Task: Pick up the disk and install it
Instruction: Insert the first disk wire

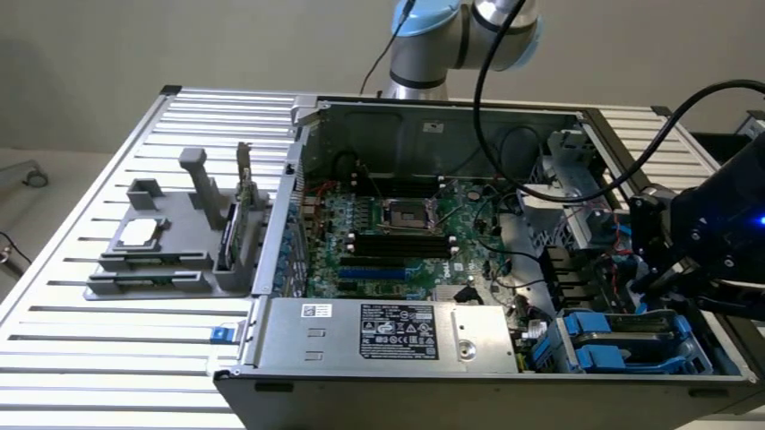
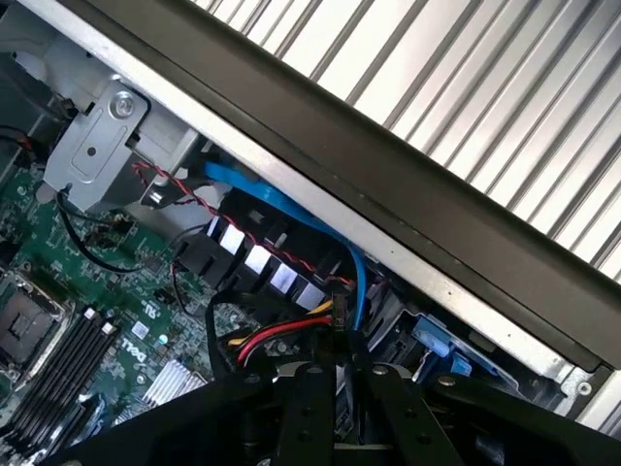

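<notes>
Grey disk (image 1: 643,333) in blue frame, apparently lying in the drive cage (image 1: 700,351) at the front corner of the open computer case (image 1: 358,394), exterior view's right. Just above, over cables, the dark pincer (image 2: 342,381); whether open or gripping anything, cannot tell. Case on slatted worktop (image 1: 107,349).

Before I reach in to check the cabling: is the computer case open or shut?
Open. The computer case has no cover over it, and the motherboard lies exposed inside.
</notes>
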Available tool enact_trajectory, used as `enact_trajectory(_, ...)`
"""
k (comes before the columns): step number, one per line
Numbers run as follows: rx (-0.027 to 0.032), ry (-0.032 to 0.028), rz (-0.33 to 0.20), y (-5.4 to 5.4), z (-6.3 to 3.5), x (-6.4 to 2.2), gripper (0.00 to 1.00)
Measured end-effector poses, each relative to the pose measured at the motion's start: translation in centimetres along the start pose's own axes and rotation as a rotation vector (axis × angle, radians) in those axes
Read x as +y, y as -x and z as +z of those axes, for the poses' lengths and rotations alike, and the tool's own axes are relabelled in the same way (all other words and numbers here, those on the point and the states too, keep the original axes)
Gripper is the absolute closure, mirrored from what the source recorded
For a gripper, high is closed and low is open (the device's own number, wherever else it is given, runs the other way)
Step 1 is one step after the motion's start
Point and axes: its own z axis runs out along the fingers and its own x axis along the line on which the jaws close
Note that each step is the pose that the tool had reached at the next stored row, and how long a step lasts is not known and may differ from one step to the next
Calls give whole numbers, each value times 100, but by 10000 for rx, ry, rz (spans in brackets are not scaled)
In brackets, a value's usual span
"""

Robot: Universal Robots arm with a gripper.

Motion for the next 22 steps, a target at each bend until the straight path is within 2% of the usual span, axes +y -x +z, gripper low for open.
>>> enact_trajectory(4, 22, -22, 127, 0, -1, -3, 83)
enact_trajectory(22, 9, -52, 578, 6, -17, -12, 83)
